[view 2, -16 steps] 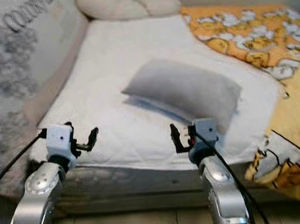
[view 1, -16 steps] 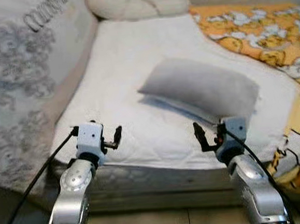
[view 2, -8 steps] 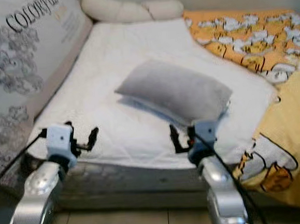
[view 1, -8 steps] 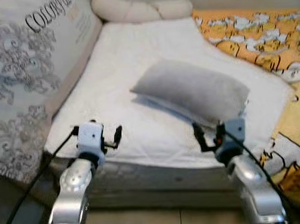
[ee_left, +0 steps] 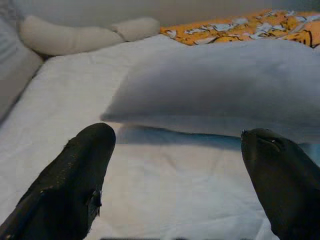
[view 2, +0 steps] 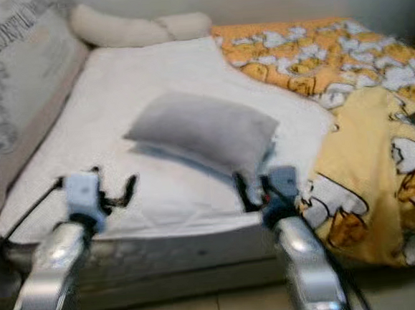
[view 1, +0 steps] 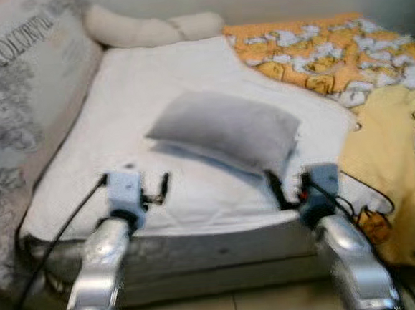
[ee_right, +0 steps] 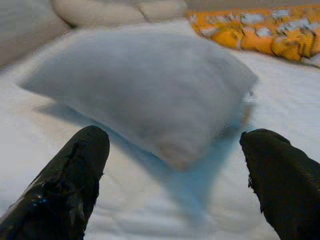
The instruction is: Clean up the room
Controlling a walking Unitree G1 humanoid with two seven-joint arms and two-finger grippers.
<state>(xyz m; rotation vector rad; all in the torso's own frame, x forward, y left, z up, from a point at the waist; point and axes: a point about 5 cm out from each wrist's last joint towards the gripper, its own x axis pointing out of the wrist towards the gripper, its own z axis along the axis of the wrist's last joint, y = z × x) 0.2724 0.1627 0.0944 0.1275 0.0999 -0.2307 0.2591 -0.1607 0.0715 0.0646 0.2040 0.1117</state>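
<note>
A large cushion (view 1: 14,120) stands at the far left, pale fabric printed with grey scrollwork and dark lettering, leaning along the bed's left side. Beside it the mattress (view 1: 119,126) is covered in a white quilted sheet with a soft, faintly dimpled surface. At its head lies a long cream bolster (view 1: 147,32), rounded and knotted-looking. The left gripper (ee_left: 175,180) hovers over the mattress's near edge, its two blunt black fingers (ee_left: 75,180) spread wide with nothing between them. In the middle of the sheet rests the pillow (view 1: 223,128), a plump grey rectangle of smooth matte cloth, lying at a slant and casting a bluish shadow on the sheet. The right gripper (ee_right: 172,185) is just short of the pillow's near corner, its fingers (ee_right: 280,180) likewise wide apart and empty. To the right, an orange-yellow blanket (view 1: 377,113) with white cartoon figures is rumpled across the bed and hangs over its near right edge.
</note>
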